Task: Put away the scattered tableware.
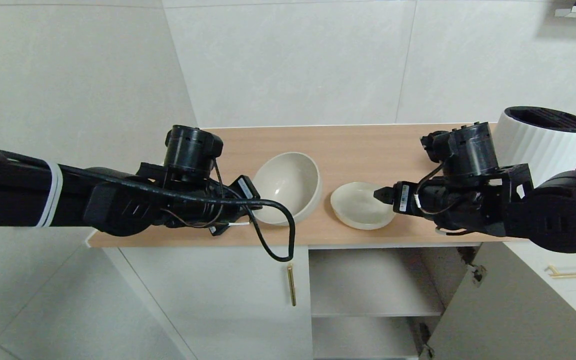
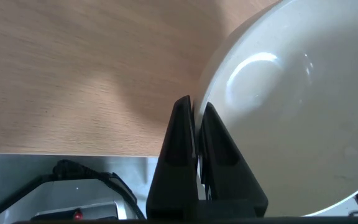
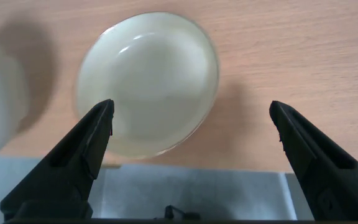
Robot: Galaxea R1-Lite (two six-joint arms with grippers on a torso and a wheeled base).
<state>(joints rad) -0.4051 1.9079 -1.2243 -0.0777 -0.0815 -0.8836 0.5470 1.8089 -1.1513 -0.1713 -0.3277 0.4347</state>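
Observation:
A large cream bowl [image 1: 288,186] is tipped up on its side on the wooden counter [image 1: 368,145], its hollow facing the left. My left gripper [image 1: 252,196] is shut on the bowl's rim; in the left wrist view the gripper [image 2: 195,112] pinches the rim's edge of the bowl [image 2: 291,106]. A small shallow cream dish [image 1: 362,206] lies flat to the bowl's right. My right gripper [image 1: 382,195] hovers at the dish's right edge, open. In the right wrist view the dish [image 3: 148,81] lies beyond the spread gripper [image 3: 191,121], untouched.
A white ribbed container [image 1: 543,137] with a dark inside stands at the counter's right end, behind my right arm. Below the counter an open cabinet [image 1: 373,280] shows bare shelves, its door [image 1: 508,310] swung out to the right. A gold handle [image 1: 292,285] marks the shut door on the left.

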